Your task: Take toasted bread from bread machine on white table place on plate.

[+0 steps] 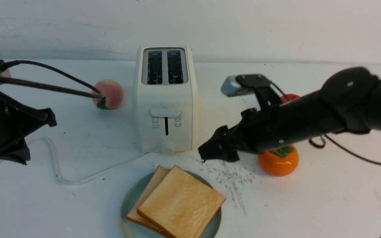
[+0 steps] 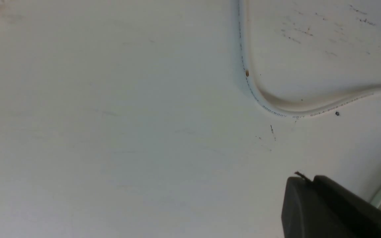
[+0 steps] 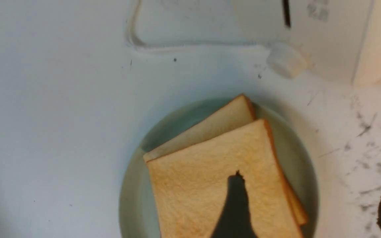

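- Toast: two square slices, golden faces and darker crusts. The upper slice [image 1: 182,203] lies flat across the lower slice [image 1: 153,186], which shows at its far-left edge. Both are on the plate.
- Plate [image 1: 127,206]: round, pale teal, low rim. It sits on the bench just in front of the toaster. The near edge is cut off in the front view.
- Toaster [image 1: 165,109]: white, two slots, both empty. The lever [image 1: 165,113] is at the top of its slide, with a round knob [image 3: 285,60] at the base.
- Cord [image 1: 55,163]: white, runs from the toaster base in a loop across the left of the bench.
- Bench [image 1: 326,198]: matte white, with black scuffs [image 1: 231,180] to the right of the plate.
- Right fingers [image 3: 235,208]: spread wide, holding nothing. They hang above the scuffed patch between the toaster, plate and orange fruit, clear of the toast.
- Left fingers [image 2: 326,208]: pressed together, holding nothing. They are well above bare bench at the far left, near the cord.
- Peach [image 1: 110,93]: left of the toaster, well apart from the plate.
- Orange fruit [image 1: 278,162]: green leaf cap, right of the toaster, partly behind the right arm.
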Motion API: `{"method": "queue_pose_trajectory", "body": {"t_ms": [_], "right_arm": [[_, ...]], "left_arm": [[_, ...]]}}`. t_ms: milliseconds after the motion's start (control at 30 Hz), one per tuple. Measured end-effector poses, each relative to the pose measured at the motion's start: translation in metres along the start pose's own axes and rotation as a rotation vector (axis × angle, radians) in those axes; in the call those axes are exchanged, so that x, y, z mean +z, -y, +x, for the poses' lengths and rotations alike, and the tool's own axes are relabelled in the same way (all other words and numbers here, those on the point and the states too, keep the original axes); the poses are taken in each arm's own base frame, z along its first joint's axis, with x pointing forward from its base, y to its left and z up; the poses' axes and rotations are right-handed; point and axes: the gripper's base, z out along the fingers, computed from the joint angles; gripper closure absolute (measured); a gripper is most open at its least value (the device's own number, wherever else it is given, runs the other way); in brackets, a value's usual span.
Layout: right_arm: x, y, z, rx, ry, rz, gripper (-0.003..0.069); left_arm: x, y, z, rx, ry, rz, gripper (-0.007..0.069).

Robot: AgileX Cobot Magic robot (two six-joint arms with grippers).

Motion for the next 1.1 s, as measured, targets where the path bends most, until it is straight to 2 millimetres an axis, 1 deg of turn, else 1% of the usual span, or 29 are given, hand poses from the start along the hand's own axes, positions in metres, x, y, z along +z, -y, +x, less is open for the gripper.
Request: {"method": "queue_pose_trajectory", "body": {"t_ms": [33, 67, 100, 200, 233, 267, 300, 333, 367, 400, 433, 467, 500, 533, 567, 600, 633, 700, 767, 800, 833, 900, 933, 967, 1000, 1033, 1100], "right_arm": [[-0.016, -0.002, -0.007, -0.009, 0.003, 0.017, 0.0191], [-0.02, -0.002, -0.008, -0.022, -0.002, 0.022, 0.0201], [-0.042, -0.005, -0.015, -0.031, -0.007, 0.05, 0.0285], [-0.096, -0.008, -0.021, -0.021, -0.036, 0.144, 0.0456], [-0.099, -0.009, -0.022, -0.011, -0.035, 0.143, 0.0469], [-0.13, -0.01, -0.017, 0.014, -0.067, 0.21, 0.0572], [-0.133, -0.009, -0.015, 0.013, -0.086, 0.223, 0.0584], [-0.159, -0.009, -0.007, 0.054, -0.108, 0.296, 0.0651], [-0.182, -0.013, 0.001, 0.074, -0.117, 0.359, 0.0671], [-0.185, -0.014, 0.002, 0.077, -0.118, 0.369, 0.0672], [-0.206, -0.016, 0.014, 0.111, -0.127, 0.445, 0.0676], [-0.211, -0.018, 0.017, 0.113, -0.119, 0.455, 0.0676], [-0.231, -0.025, 0.032, 0.145, -0.089, 0.527, 0.0676], [-0.24, -0.031, 0.042, 0.166, -0.056, 0.56, 0.0676], [-0.242, -0.033, 0.044, 0.163, -0.051, 0.563, 0.0676], [-0.253, -0.043, 0.063, 0.181, 0.012, 0.601, 0.0676], [-0.259, -0.051, 0.079, 0.187, 0.063, 0.624, 0.0676], [-0.262, -0.063, 0.105, 0.183, 0.179, 0.652, 0.0676], [-0.26, -0.069, 0.126, 0.164, 0.326, 0.661, 0.0676], [-0.259, -0.069, 0.128, 0.164, 0.343, 0.661, 0.0676], [-0.252, -0.068, 0.146, 0.151, 0.47, 0.665, 0.0675], [-0.243, -0.063, 0.162, 0.146, 0.598, 0.668, 0.0675], [-0.238, -0.06, 0.167, 0.154, 0.607, 0.668, 0.0673], [-0.232, -0.054, 0.172, 0.164, 0.668, 0.668, 0.0672], [-0.224, -0.048, 0.179, 0.185, 0.69, 0.667, 0.0671], [-0.224, -0.048, 0.179, 0.185, 0.699, 0.666, 0.0671], [-0.215, -0.04, 0.187, 0.212, 0.715, 0.669, 0.0669]], "left_arm": [[0.0, 0.0, 0.0, 0.0, 0.0, 0.0, 0.0606], [0.0, 0.0, 0.0, 0.0, 0.0, 0.0, 0.0606], [0.0, 0.0, 0.0, 0.0, 0.0, 0.0, 0.0606], [0.0, 0.0, 0.0, 0.0, 0.0, 0.0, 0.0605], [0.0, 0.0, 0.0, 0.0, 0.0, 0.0, 0.0605], [0.0, 0.0, 0.0, 0.0, 0.0, 0.0, 0.0605], [0.0, 0.0, 0.0, 0.0, 0.0, 0.0, 0.0605], [0.0, 0.0, 0.0, 0.0, 0.0, 0.0, 0.0605], [0.0, 0.0, 0.0, 0.0, 0.0, 0.0, 0.0605], [0.0, 0.0, 0.0, 0.0, -0.001, -0.001, 0.0605], [0.0, 0.0, 0.0, 0.0, -0.005, -0.003, 0.0603], [0.0, 0.0, 0.0, 0.0, -0.005, -0.003, 0.0603], [0.0, 0.0, 0.001, 0.0, -0.01, -0.005, 0.0602], [0.0, -0.001, 0.001, 0.0, -0.011, -0.006, 0.0601], [0.0, -0.001, 0.001, 0.0, -0.011, -0.006, 0.0601], [0.0, -0.001, 0.001, 0.0, -0.011, -0.006, 0.0598], [0.0, -0.001, 0.001, 0.0, -0.011, -0.006, 0.0596], [0.0, -0.001, 0.001, 0.0, -0.011, -0.006, 0.0594], [0.0, -0.001, 0.001, 0.0, -0.011, -0.006, 0.0592], [0.0, -0.001, 0.001, 0.0, -0.011, -0.006, 0.0591], [0.0, -0.001, 0.001, 0.0, -0.011, -0.006, 0.0589], [0.0, -0.001, 0.001, 0.0, -0.011, -0.006, 0.0587], [0.0, -0.001, 0.001, 0.0, -0.011, -0.006, 0.0587], [0.0, -0.001, 0.001, 0.0, -0.011, -0.006, 0.0587], [0.0, -0.001, 0.001, 0.001, -0.011, -0.007, 0.0587], [0.0, -0.001, 0.001, 0.001, -0.011, -0.007, 0.0587], [0.0, -0.001, 0.001, 0.008, -0.007, -0.015, 0.0587]]}}
